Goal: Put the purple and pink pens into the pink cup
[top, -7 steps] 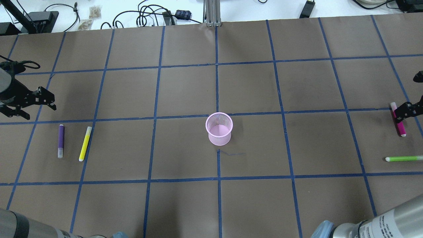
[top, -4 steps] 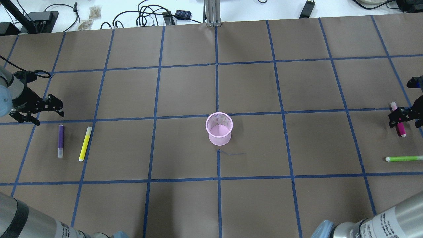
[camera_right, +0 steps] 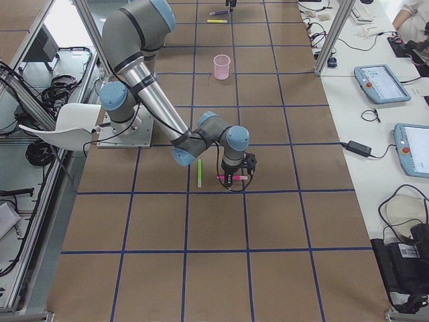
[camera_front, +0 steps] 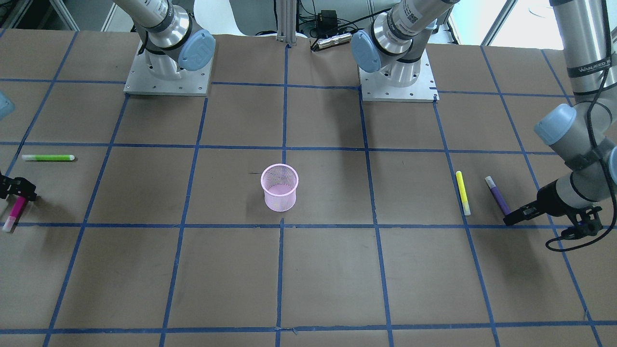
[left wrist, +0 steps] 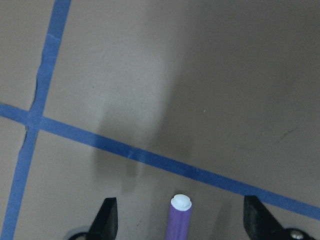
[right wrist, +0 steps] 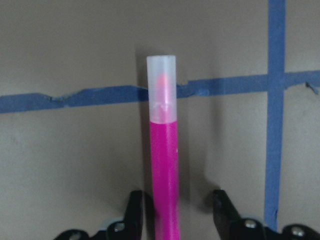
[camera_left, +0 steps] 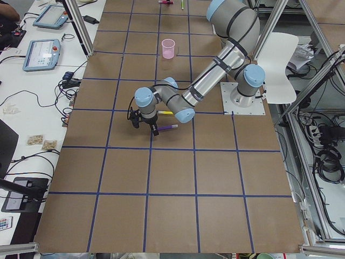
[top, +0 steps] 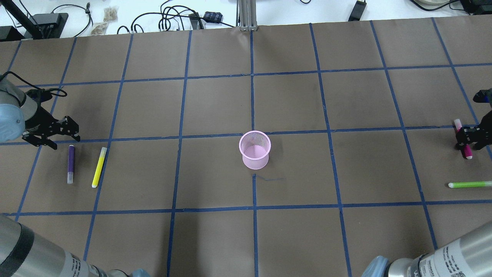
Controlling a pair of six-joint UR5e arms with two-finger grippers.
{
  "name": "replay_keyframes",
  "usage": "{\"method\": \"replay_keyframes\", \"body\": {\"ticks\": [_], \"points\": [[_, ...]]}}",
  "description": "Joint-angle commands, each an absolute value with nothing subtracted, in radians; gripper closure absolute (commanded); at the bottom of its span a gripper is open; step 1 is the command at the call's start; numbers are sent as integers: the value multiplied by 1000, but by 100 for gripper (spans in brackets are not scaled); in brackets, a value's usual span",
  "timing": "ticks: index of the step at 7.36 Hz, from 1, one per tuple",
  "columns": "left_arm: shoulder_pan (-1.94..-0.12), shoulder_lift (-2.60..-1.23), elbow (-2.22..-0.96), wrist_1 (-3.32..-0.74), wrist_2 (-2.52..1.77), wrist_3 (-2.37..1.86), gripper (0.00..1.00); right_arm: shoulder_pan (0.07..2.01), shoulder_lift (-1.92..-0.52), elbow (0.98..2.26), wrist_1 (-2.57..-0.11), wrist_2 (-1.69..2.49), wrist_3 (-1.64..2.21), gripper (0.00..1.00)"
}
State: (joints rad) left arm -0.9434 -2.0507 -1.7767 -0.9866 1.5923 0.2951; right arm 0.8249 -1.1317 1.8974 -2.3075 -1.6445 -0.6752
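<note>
The pink mesh cup point(top: 255, 150) stands upright at the table's middle. The purple pen point(top: 71, 163) lies flat at the far left. My left gripper point(top: 65, 141) is open just beyond its far end. In the left wrist view the pen's white-tipped end point(left wrist: 179, 216) sits between the wide-spread fingertips point(left wrist: 107, 220). The pink pen point(top: 467, 152) lies flat at the far right. My right gripper point(top: 471, 140) is open and straddles its middle. In the right wrist view the pink pen point(right wrist: 164, 160) runs between the two fingers point(right wrist: 220, 207), with a gap on one side.
A yellow pen point(top: 99, 167) lies right of the purple pen, almost parallel to it. A green pen point(top: 469, 184) lies nearer the robot than the pink pen. The table is brown paper with blue tape grid lines. Cables lie beyond the far edge point(top: 173, 19).
My left gripper has come down at the purple pen's far end. My right gripper has shifted onto the pink pen's middle and come down around it.
</note>
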Motion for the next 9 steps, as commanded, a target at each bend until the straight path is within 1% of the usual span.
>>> {"method": "replay_keyframes", "body": {"ticks": [1,2,3,4,5,6,7,8,9], "points": [[-943,-2059,-1779,-991,1595,301,29,824,-1135,1890,-2295,-1644,-687,100],[-943,-2063,-1779,-991,1597,304,29,825,-1144,1864,-2248,-1641,-686,100],[-943,-2066,-1779,-996,1595,298,39,827,-1163,1814,-2182,-1640,-686,100],[-943,-2072,-1779,-999,1597,292,44,837,-1186,1751,-2093,-1588,-680,100],[-943,-2074,-1779,-1000,1600,288,58,871,-1213,1680,-1975,-1544,-664,100],[-943,-2072,-1778,-1002,1603,287,100,921,-1218,1640,-1830,-1449,-587,100],[-943,-2071,-1776,-1021,1605,287,100,974,-1227,1625,-1742,-1328,-464,100],[-943,-2063,-1772,-1031,1608,288,100,1080,-1280,1640,-1712,-1309,-351,100],[-943,-2053,-1764,-1048,1611,293,100,1215,-1349,1649,-1677,-1292,-104,100]]}}
